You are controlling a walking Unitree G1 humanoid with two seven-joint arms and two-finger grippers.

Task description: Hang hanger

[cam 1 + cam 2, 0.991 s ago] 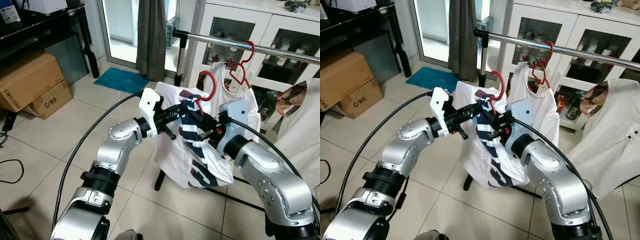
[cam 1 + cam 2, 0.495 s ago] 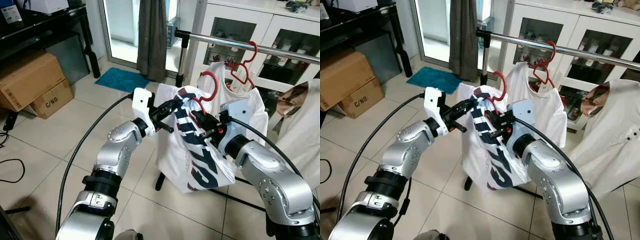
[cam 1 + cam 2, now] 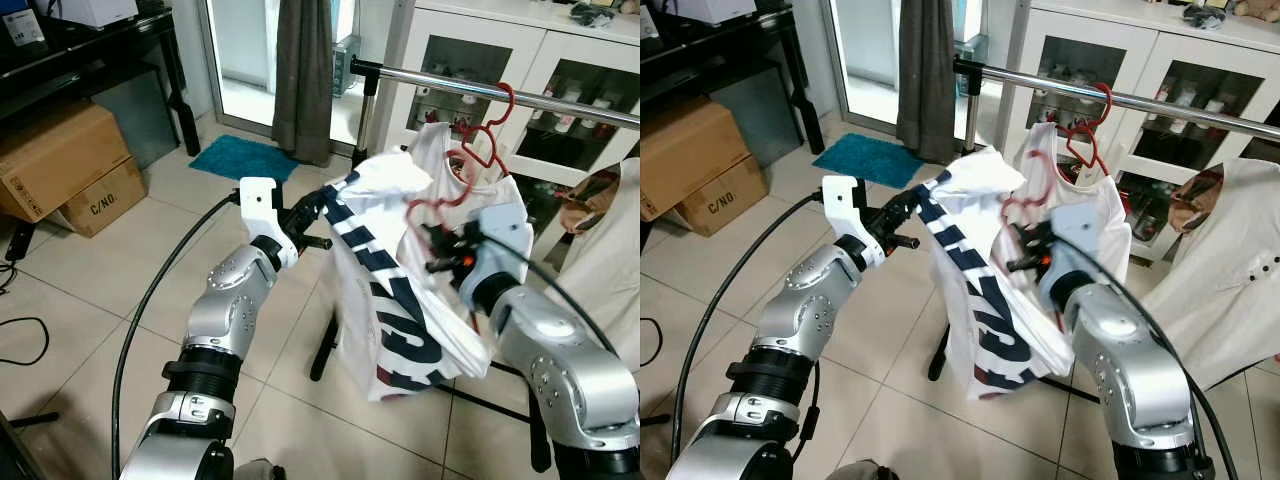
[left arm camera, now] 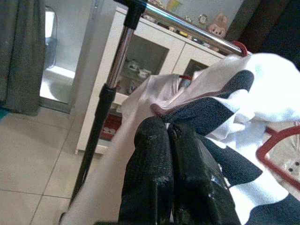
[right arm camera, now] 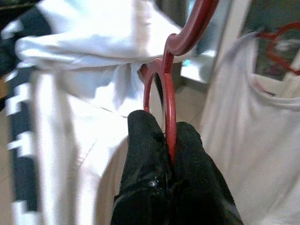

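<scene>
Head views: your right gripper [image 3: 440, 252] pinches the red hanger [image 3: 432, 205], its hook just above; the rail [image 3: 480, 88] lies up and beyond. Wrist views: left gripper [image 4: 169, 136] clamps the shirt [image 4: 262, 84].

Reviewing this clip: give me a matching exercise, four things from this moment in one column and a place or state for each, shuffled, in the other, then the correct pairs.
Things:
1. right gripper
2. left gripper
3. red hanger on the rail
4. blue mat

Places or states:
A. lying on the tiled floor by the doorway
B. shut on a fold of the white and navy shirt
C. carrying a white garment on the steel rail
D. shut on the red hanger that carries the shirt

Pairs: 1-D, 2-B, 3-C, 4-A
</scene>
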